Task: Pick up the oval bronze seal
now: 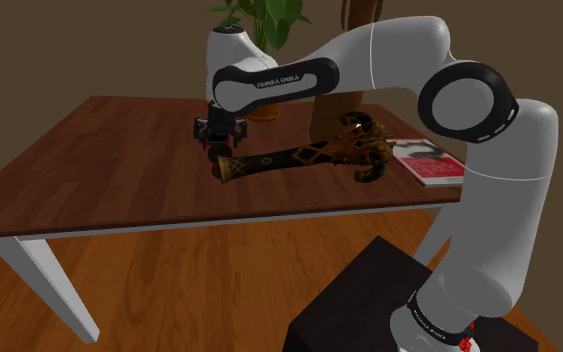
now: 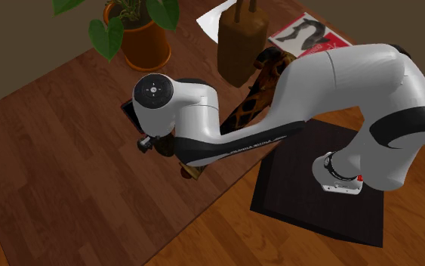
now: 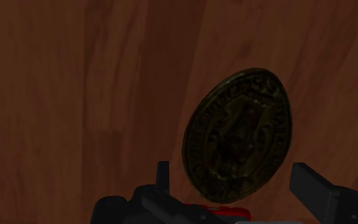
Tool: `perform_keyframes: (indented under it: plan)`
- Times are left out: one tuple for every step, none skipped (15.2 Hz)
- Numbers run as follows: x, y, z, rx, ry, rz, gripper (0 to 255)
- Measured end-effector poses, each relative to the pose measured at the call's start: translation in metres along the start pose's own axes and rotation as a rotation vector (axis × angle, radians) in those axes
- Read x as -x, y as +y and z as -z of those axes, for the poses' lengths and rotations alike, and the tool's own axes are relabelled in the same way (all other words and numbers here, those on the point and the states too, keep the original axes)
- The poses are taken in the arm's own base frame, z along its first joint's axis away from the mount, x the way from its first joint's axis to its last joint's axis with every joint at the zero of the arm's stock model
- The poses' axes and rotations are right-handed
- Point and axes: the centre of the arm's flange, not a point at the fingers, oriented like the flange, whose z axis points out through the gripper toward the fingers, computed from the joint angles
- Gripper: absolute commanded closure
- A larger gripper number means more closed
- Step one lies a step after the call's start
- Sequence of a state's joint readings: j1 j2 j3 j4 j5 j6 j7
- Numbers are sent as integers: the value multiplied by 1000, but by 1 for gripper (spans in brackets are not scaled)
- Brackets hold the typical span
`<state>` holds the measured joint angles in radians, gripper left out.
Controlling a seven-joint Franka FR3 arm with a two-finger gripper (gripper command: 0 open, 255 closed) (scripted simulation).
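Straddling embossed oval bronze seal (image 3: 238,137)

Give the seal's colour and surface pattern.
The seal is dark bronze-gold, embossed relief inside a ringed border; clearest in the wrist view.

— What sort of place is this?
— A home, it seems: wooden table (image 1: 99,170), potted plant (image 2: 146,47), a magazine (image 1: 434,165) lying out, plank floor (image 1: 199,290) underneath.

Bare tabletop (image 1: 99,170) rings the claw (image 1: 219,148), save the ornate rod (image 1: 289,158) just beside
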<state>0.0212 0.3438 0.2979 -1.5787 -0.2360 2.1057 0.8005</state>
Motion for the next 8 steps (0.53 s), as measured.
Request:
perform_keyframes:
  plan:
    - [1,0,-3,0,0,0,255]
    - [1,-1,-4,0,0,0,255]
    - [1,-1,-4,0,0,0,255]
    - [1,-1,-5,0,0,0,255]
    - [1,-1,-5,0,0,0,255]
    - [1,-1,-5,0,0,0,255]
    - [1,-1,-5,0,0,0,255]
    - [1,-1,-5,0,0,0,255]
